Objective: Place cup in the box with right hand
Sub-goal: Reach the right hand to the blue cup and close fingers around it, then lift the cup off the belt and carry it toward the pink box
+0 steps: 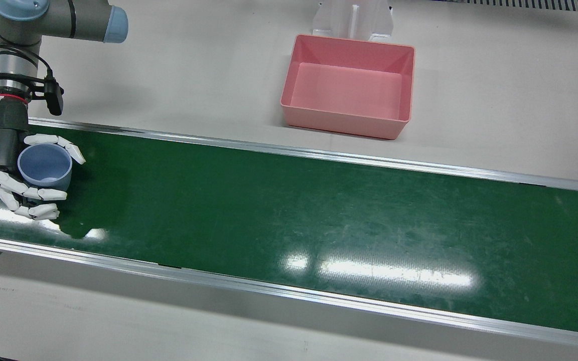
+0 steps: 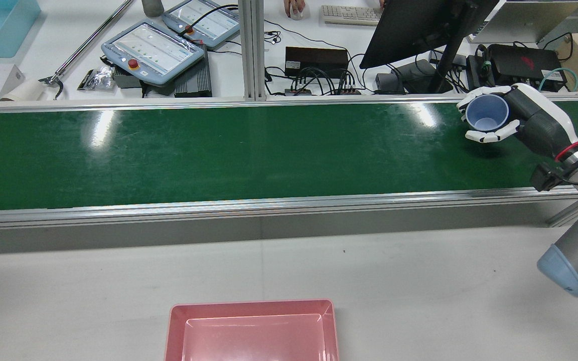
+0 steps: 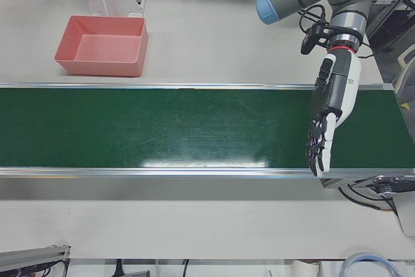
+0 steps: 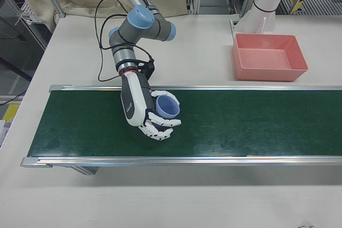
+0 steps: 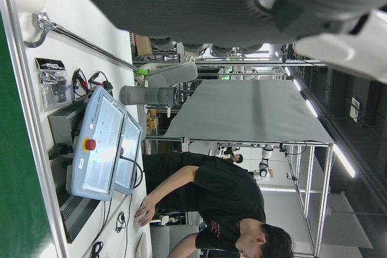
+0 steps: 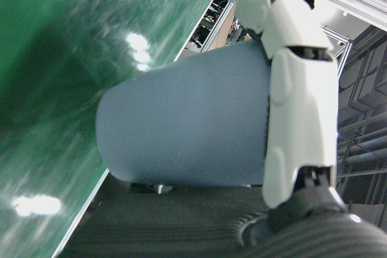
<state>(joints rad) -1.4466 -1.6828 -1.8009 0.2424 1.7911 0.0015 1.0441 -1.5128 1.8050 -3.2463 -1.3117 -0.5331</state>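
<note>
My right hand is shut on a blue cup, with the fingers wrapped around its wall. It holds the cup open side up, just above the green belt, at the belt's end on my right side. The hand and cup also show in the rear view, and the hand and cup in the right-front view. The pink box stands empty on the white table beyond the belt, far from the cup. My left hand hangs open over the belt's other end, empty.
A white pedestal stands right behind the box. Aluminium rails edge the belt on both sides. Teach pendants, a monitor and cables lie on the desk beyond the belt.
</note>
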